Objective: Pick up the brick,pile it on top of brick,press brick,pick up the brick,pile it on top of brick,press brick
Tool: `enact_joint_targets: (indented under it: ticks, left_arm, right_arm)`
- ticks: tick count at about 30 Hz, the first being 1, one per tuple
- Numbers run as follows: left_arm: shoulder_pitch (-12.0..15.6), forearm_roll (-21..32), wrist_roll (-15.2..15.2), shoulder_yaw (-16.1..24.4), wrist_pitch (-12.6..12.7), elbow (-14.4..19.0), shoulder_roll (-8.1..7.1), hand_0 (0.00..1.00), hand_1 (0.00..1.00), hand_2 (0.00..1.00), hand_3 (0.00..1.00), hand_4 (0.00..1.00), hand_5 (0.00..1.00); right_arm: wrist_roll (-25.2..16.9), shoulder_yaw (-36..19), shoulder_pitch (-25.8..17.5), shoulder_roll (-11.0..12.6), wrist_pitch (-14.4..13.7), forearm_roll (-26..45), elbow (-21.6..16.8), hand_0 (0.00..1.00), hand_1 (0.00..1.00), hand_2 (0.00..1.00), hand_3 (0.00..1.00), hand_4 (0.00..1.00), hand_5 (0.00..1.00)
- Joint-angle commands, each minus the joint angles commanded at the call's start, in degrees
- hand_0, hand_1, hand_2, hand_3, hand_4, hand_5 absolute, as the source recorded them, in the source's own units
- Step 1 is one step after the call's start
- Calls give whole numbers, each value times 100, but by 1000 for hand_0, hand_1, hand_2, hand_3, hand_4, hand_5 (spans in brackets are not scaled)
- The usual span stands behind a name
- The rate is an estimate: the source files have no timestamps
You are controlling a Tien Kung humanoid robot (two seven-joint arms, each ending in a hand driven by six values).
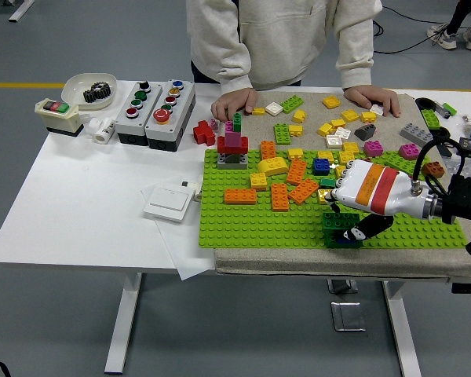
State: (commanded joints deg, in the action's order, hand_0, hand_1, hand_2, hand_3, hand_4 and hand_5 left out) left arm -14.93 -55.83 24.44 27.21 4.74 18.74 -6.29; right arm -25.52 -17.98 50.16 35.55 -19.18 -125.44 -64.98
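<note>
Hidden or unclear: the stack under the right hand (347, 224) is largely covered. Only a dark green brick (339, 221) is seen on top, with a sliver of blue brick (347, 238) beneath it at the near edge of the green baseplate (251, 224). The fingertips are dark and lost against the bricks; whether the green brick is clasped or merely pressed from above cannot be told. The right forearm is cut off by the picture's right edge. No left arm is seen.

Hand pose: the white-and-orange shell of the right hand is laid low and nearly level, palm down, knuckles toward the picture's left, fingers bent downward onto the green brick.

Baseplate contents: loose orange bricks (280, 196) and a yellow curved brick (272, 166) are scattered around its middle; a small tower (233, 147) of grey, red, magenta and green stands at the far left corner.

Far side: a person's two hands (234, 102) are rested flat on the desk (86, 204) among yellow and green bricks.

Left of desk: two grey button boxes (155, 112), a white switch plate (169, 202), a bowl holding a black gear (89, 89).
</note>
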Motion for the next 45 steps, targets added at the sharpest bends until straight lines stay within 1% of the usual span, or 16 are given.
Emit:
enact_joint_targets:
  ticks: [9, 23, 24, 45]
  left_arm:
    - [7, -39, 11, 16, -17, 7, 9, 667, 710, 727, 585, 667, 658]
    - [2, -65, 18, 26, -29, 14, 13, 667, 710, 728, 586, 668, 658]
    - [1, -61, 17, 25, -28, 14, 13, 667, 710, 728, 586, 668, 659]
    - [-14, -40, 20, 15, -28, 17, 11, 664, 710, 727, 586, 668, 661]
  right_arm:
    - [-49, -3, -49, -4, -16, 98, 55, 158, 80, 143, 255, 747, 538]
    - [-74, -58, -93, -18, 44, 140, 100, 163, 82, 147, 267, 755, 538]
    - [-77, -57, -95, -16, 51, 140, 102, 164, 88, 150, 282, 764, 531]
    - [-106, -112, -130, -3, 151, 145, 158, 172, 99, 160, 321, 782, 523]
